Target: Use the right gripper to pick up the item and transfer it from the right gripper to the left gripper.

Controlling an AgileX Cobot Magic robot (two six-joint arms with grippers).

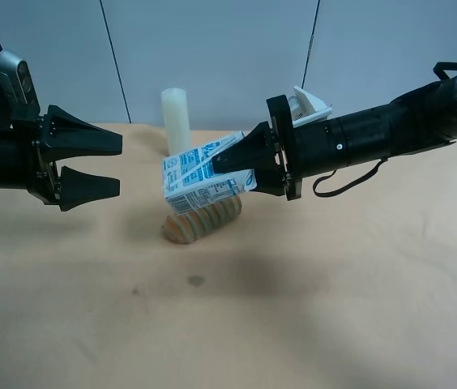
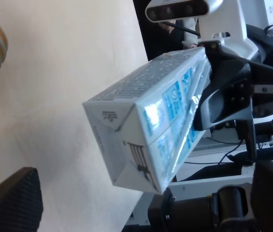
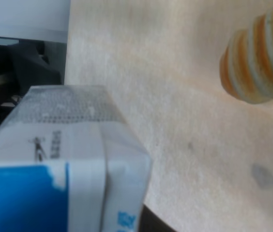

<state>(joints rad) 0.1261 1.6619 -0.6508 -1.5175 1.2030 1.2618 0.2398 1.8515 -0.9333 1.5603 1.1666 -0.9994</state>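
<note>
Obs.: the small white-and-blue brick-shaped milk carton [image 1: 200, 172] is off the table, tilted, hanging above the ridged brown bread-like loaf [image 1: 204, 220] and in front of the pale cream cylinder [image 1: 176, 117]. The right gripper [image 1: 232, 170], the black arm with the white wedge block, is clenched on the carton's far end. In the left wrist view its black finger [image 2: 219, 96] presses one printed face.

The left gripper [image 1: 120, 166], the black arm with the grey camera, has its jaws spread wide with nothing between them. It is apart from the carton, roughly level with it, and facing its free end.

Handling, judged: the carton is probably light. It is paperboard, so its walls will likely dent under a hard squeeze, and the glossy print may slip.

Where to take hold: you should close the left fingers across the two flat side walls near the free folded end [image 2: 127, 159], clear of the right fingers. Avoid the corners and seams. Release the right grip only once the left one is firm.

The tan cloth-covered table [image 1: 334, 308] lies below if it drops.
</note>
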